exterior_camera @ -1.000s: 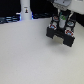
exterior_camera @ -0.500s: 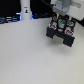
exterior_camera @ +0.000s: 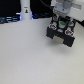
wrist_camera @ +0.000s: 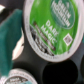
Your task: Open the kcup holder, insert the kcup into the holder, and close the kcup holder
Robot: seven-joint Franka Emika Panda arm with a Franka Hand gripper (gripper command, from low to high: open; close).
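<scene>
kcup [wrist_camera: 51, 26]: green top, just over a round slot of the kcup holder [exterior_camera: 62, 34].
pincer [exterior_camera: 62, 22]: low over the holder; i cannot tell if it grips.
advice: center the cup on the slot, lower straight.

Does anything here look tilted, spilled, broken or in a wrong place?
Nothing stands out. The kcup hangs over a round slot of the open kcup holder, its green top intact. Another cup sits nearby. No spill or damage is visible, though both views are blurry.
</scene>
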